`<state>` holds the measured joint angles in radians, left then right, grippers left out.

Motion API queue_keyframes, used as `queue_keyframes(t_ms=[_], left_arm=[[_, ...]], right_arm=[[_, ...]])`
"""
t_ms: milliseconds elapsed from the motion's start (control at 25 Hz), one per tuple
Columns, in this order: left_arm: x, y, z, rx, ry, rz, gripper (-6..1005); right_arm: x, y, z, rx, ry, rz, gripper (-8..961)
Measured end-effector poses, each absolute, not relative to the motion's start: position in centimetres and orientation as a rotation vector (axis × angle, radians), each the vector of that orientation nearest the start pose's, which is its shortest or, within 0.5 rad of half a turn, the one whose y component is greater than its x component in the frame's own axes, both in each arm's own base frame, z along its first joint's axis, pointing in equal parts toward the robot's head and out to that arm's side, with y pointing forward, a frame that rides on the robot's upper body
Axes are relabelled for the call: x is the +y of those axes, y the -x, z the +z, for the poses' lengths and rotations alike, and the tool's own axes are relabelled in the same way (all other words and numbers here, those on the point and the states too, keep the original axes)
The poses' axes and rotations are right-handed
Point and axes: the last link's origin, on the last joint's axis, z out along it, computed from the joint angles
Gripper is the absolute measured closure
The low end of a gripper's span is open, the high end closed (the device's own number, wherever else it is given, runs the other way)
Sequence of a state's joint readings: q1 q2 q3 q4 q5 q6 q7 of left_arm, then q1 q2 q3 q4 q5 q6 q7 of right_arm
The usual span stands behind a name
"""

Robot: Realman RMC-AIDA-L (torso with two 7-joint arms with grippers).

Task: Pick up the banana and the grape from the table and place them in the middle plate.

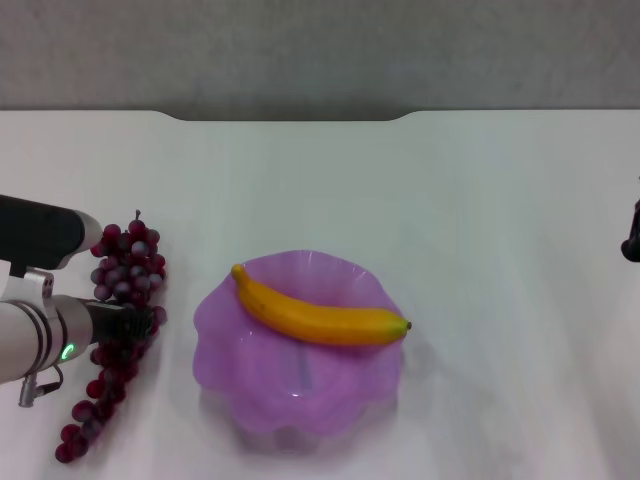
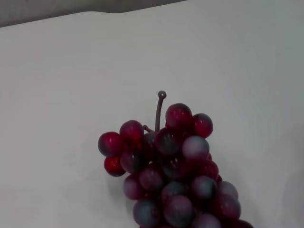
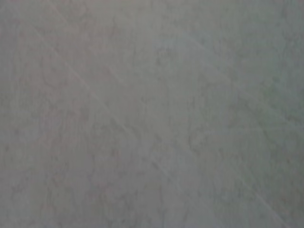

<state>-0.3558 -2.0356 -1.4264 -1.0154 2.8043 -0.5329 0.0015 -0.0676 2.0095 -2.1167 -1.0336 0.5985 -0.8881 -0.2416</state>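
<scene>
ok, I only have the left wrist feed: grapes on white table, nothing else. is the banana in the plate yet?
Observer: Yes. In the head view the banana lies across the middle plate, with its greenish tip to the robot's right.
Operator: where's the plate from the grapes?
Observer: To the robot's right of the grape, with a strip of bare table between them. They don't touch.
Operator: and the arms?
Observer: The left gripper is at the middle of the bunch. Only a dark bit of the right gripper shows, at the head view's right edge, far from the plate.
</scene>
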Motion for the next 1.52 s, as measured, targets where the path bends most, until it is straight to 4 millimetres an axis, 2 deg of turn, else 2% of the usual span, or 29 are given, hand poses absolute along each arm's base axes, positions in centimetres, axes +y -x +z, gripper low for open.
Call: queue_keyframes(t_ms=[400,600,880,1160,1520], left_arm=[[37.0,30.0,-3.3,-1.086,1.923,0.099,633],[36.6,29.4,-2.1,-1.039,1.887,-0.021,648],[36.5,29.3,-1.7,-1.022,1.874,-0.055,676],[36.5,29.2,-1.6,-1.005,1.874,-0.069,749],[35.8,27.5,-0.6,-0.872,1.862,-0.199,767]], right_arm=[[27.6,-27.6,0.5,0.433,1.529,0.703,926],[27.6,-27.6,0.5,0.432,1.529,0.702,926],[27.7,-27.7,0.4,0.430,1.534,0.696,926],[27.7,-27.8,0.3,0.432,1.536,0.693,926],[27.6,-28.0,0.4,0.429,1.531,0.693,926]])
